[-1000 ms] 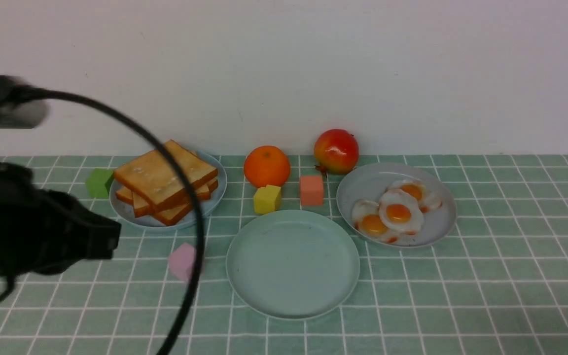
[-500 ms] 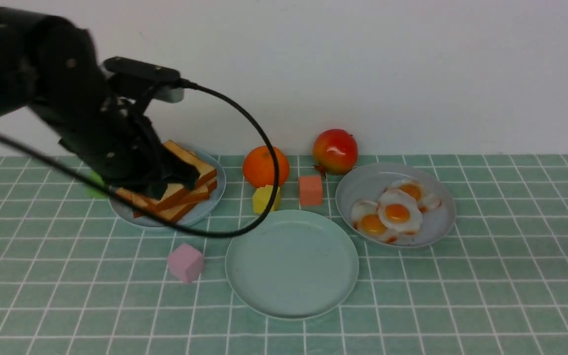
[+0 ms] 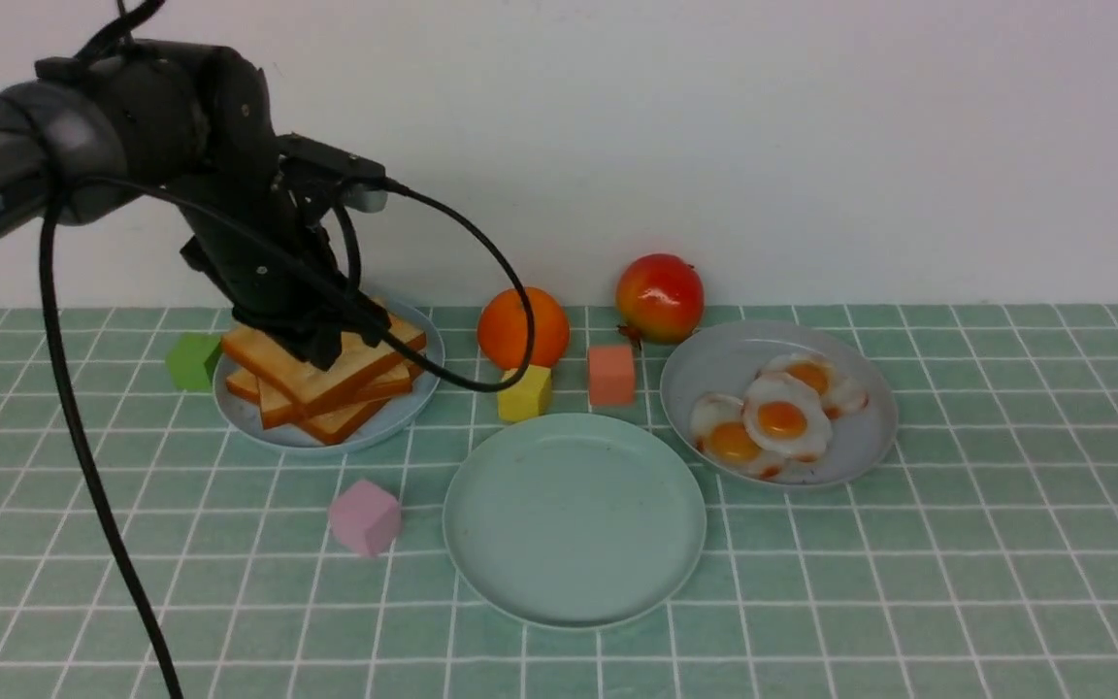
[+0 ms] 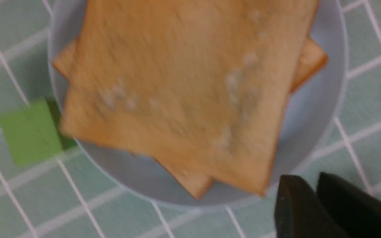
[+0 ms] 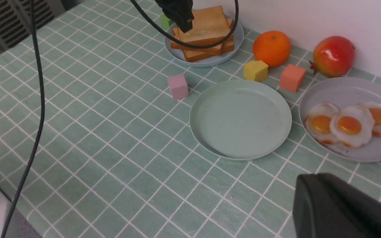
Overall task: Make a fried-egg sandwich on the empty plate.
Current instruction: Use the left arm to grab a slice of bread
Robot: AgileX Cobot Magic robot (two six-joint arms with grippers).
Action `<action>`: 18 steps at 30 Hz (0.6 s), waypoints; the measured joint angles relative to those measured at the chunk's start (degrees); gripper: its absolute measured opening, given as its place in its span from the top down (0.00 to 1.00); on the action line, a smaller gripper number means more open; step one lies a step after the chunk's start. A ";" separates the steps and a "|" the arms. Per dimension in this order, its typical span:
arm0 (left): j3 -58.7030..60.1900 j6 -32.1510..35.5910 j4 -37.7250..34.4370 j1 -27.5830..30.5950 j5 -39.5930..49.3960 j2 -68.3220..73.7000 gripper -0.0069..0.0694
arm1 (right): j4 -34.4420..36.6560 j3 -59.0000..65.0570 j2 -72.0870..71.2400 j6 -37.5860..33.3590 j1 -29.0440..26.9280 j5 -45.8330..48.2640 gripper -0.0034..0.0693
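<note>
A stack of golden-brown toast slices [image 3: 345,383] lies on a pale blue plate [image 3: 258,427] at the back left. It also shows in the left wrist view [image 4: 184,82] and the right wrist view [image 5: 203,29]. My left gripper [image 3: 326,354] hangs right over the stack, jaws almost together and empty [image 4: 311,180]. The empty mint-green plate [image 3: 574,519] sits at the centre front and also shows in the right wrist view [image 5: 240,119]. Three fried eggs [image 3: 782,419] lie on a grey plate [image 3: 724,364] to its right. My right gripper [image 5: 313,180] is shut and empty, above the cloth in front of the plates.
An orange [image 3: 523,327] and a red fruit [image 3: 659,298] stand by the back wall. Yellow [image 3: 525,391], salmon [image 3: 612,374], pink [image 3: 365,516] and green [image 3: 192,361] blocks lie around the plates. The left arm's black cable [image 3: 481,379] loops past the toast plate.
My left arm has swung from the near left down and back, and its gripper now hangs over the toast stack. The toast, plates and eggs have not moved.
</note>
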 joint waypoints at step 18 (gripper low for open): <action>-0.38 0.78 8.01 -0.05 -7.18 7.48 0.17 | 0.00 0.00 0.00 -0.15 0.00 0.00 0.94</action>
